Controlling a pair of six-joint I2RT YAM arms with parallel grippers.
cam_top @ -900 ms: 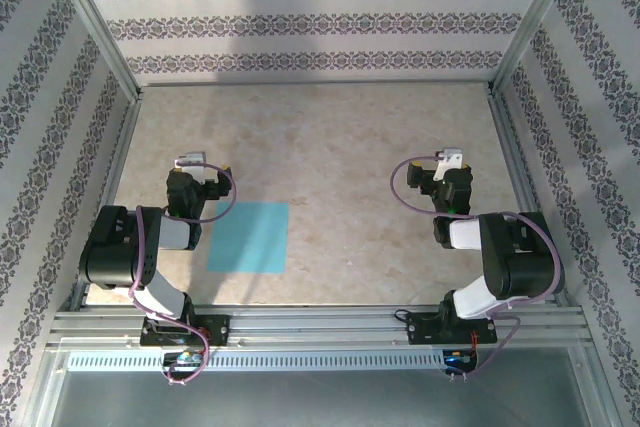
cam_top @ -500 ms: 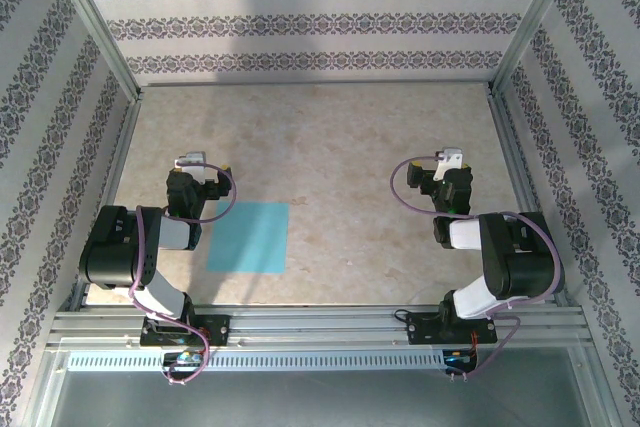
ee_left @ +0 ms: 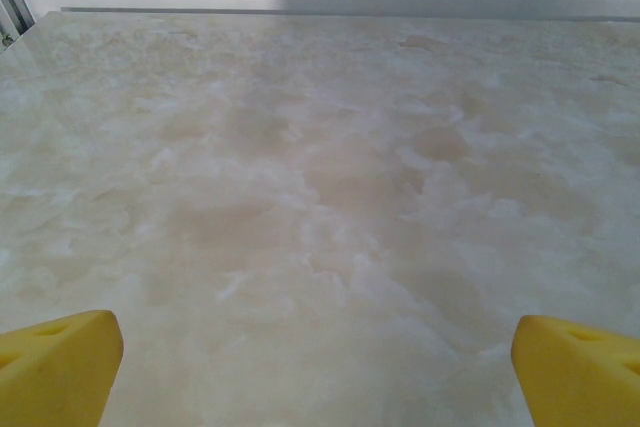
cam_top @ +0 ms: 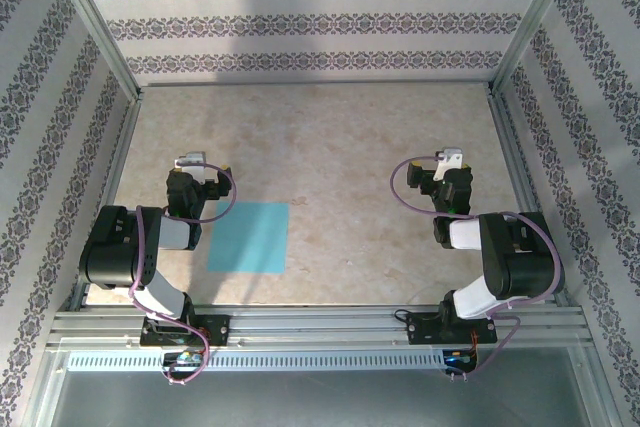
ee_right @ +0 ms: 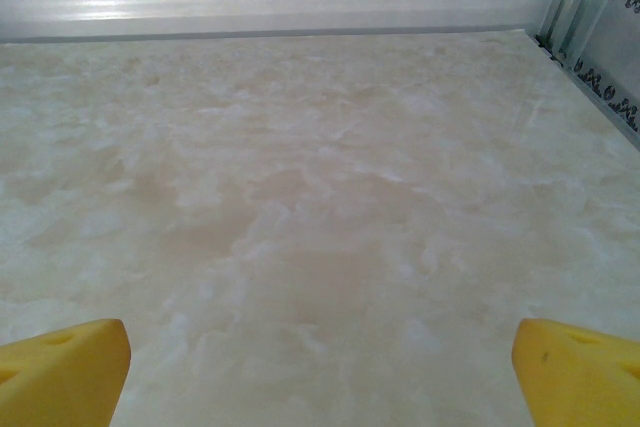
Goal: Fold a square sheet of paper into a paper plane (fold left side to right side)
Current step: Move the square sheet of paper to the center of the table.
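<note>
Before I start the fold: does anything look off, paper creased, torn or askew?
Nothing stands out. The square sheet of paper lies flat on the table by the left arm, with no visible crease or tear. The left gripper and right gripper stand open, holding nothing.

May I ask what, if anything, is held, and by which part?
Nothing: left gripper and right gripper are open; the square sheet of paper lies free.

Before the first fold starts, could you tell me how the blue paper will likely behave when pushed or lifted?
The paper lies flat and looks thin, so it will probably flop when lifted by one edge. On the smooth table it may well slide rather than buckle when pushed.
</note>
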